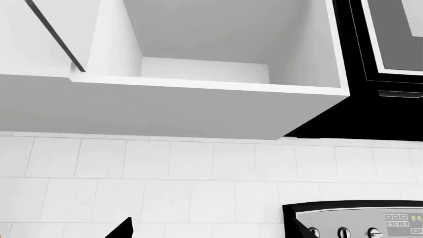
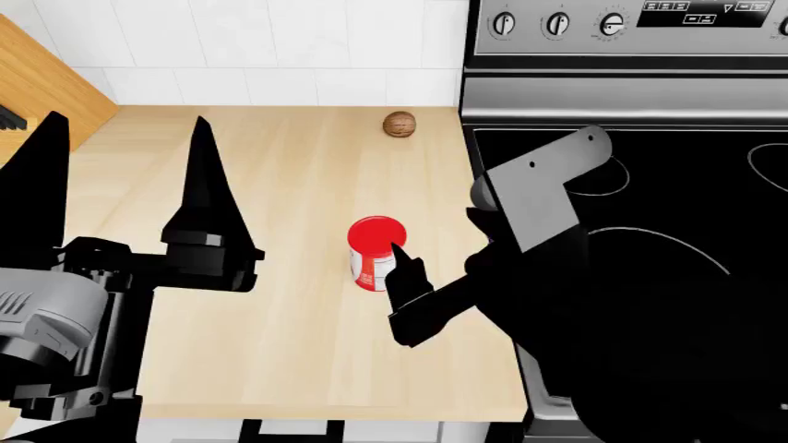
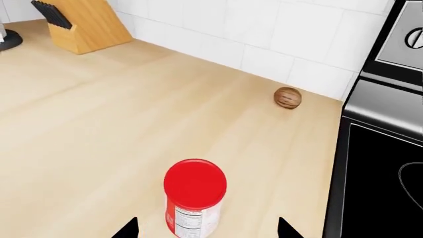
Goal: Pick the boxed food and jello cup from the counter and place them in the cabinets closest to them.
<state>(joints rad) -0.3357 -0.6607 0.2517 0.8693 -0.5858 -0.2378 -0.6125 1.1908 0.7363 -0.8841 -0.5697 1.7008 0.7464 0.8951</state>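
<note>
On the counter [image 2: 295,175], jello cup [image 2: 375,252] upright — right end effector [image 3: 206,229] open, still short of it, left end effector [image 2: 124,175] raised, open.

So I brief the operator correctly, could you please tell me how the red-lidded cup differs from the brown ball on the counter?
The cup is an upright cylinder with a red lid and a printed side; the ball is round, brown and ridged. The cup is larger. The ball lies near the tiled wall, the cup nearer the robot. Both rest on the wooden counter.
</note>
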